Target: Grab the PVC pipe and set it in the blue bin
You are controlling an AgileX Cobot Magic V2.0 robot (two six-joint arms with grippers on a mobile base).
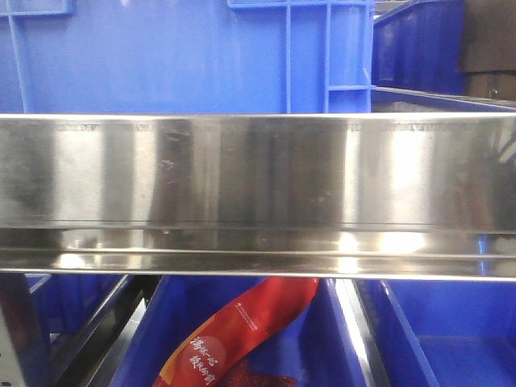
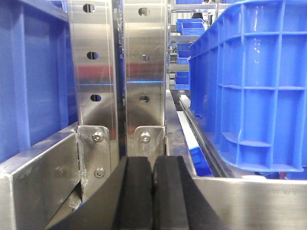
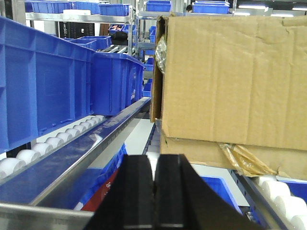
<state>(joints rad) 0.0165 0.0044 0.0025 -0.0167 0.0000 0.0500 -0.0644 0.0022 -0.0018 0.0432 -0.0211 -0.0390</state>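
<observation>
Jaws of both the left gripper (image 2: 153,191) and right gripper (image 3: 156,191) are clenched together, grasping nothing. No PVC pipe is visible in any view, so whether one already lies in a blue bin (image 2: 259,91) cannot be judged.

Left gripper (image 2: 153,191): two matte black fingers (image 2: 136,196), thick and rounded, flaring into sloped black shoulders below. Right gripper (image 3: 154,196): same matte black build, flat-faced fingers (image 3: 139,191), squarer edges, sloped sides. No visible cables, screws or markings.
</observation>
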